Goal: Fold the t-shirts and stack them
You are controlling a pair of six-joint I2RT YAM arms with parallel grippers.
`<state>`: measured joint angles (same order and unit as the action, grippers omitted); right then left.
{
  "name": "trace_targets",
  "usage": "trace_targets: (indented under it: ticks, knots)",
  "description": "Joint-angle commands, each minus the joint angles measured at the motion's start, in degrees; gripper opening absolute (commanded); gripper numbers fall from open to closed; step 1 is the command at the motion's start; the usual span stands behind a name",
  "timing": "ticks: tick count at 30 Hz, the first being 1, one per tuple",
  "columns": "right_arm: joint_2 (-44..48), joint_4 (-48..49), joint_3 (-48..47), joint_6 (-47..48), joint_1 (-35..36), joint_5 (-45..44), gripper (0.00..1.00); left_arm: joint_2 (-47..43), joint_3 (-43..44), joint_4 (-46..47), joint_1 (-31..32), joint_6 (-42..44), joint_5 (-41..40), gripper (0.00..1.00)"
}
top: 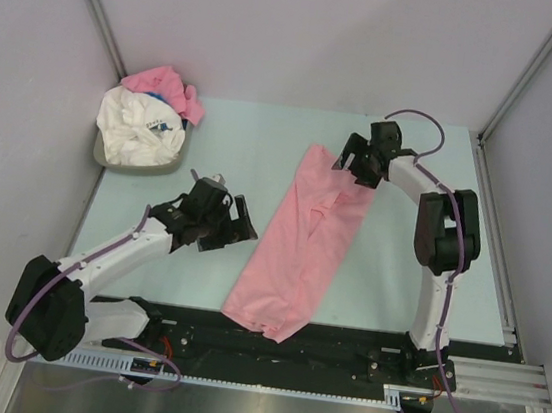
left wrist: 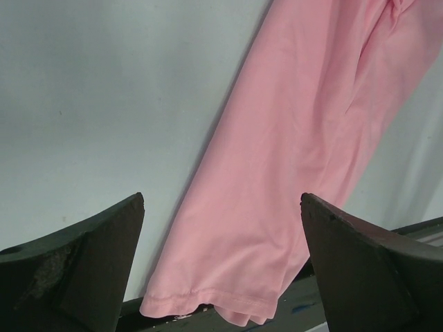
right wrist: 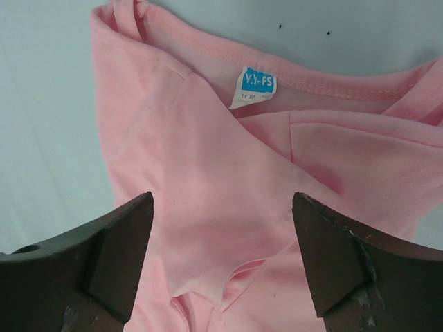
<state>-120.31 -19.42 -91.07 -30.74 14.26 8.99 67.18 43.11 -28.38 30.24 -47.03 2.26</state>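
A light-pink t-shirt (top: 301,245) lies folded lengthwise in a long strip on the table, its hem hanging over the near edge. In the left wrist view its hem end (left wrist: 277,207) lies below the open jaws. In the right wrist view its collar with a blue label (right wrist: 255,83) lies ahead of the open jaws. My left gripper (top: 239,224) is open and empty, just left of the strip. My right gripper (top: 356,166) is open and empty over the collar end. A white t-shirt with blue print (top: 139,129) and another pink one (top: 165,87) lie crumpled in a basket.
A grey basket (top: 120,162) stands at the back left of the pale green table (top: 232,151). Grey walls close in the left, back and right. A black rail (top: 339,345) runs along the near edge.
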Motion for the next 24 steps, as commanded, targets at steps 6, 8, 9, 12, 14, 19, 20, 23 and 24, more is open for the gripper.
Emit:
trace_targets:
  ticks: [6, 8, 9, 12, 14, 19, 20, 23, 24]
  knots:
    - [-4.22, -1.67, -4.38, 1.83, 0.59, -2.75, 0.81, 1.99, -0.13, 3.68, -0.62, 1.15, 2.31, 1.00]
    - [-6.24, -2.46, -5.43, 1.83, 0.59, -3.02, 0.79, 1.99, -0.31, 3.68, -0.62, 1.23, 2.22, 1.00]
    - [-6.69, -2.64, -6.13, 1.83, 0.68, -3.10, 0.78, 1.99, -0.31, 3.51, -0.62, 1.23, 1.96, 1.00]
    - [-6.69, -1.85, -6.14, 2.09, 0.77, -3.28, 0.78, 1.73, -0.40, 3.33, -0.97, 1.58, 1.96, 1.00]
    - [-5.73, -1.85, -6.23, 2.35, 0.94, -4.24, 0.79, 1.64, -0.49, 3.25, -1.15, 1.67, 1.96, 1.00]
    - [-3.88, -3.16, -6.93, 4.19, 0.86, -7.40, 0.79, 2.17, -0.40, 3.59, -1.24, 1.76, 2.39, 1.00]
    - [-4.05, -3.69, -7.37, 4.55, 0.94, -7.85, 0.79, 2.34, -0.31, 3.77, -1.32, 1.76, 2.40, 1.00]
    - [-4.93, -5.89, -8.69, 5.43, 0.77, -8.99, 0.77, 2.96, -0.13, 4.04, -1.32, 1.76, 2.92, 1.00]
    - [-5.11, -5.98, -8.60, 5.69, 0.85, -10.82, 0.75, 2.96, -0.05, 4.12, -1.32, 1.67, 2.75, 1.00]
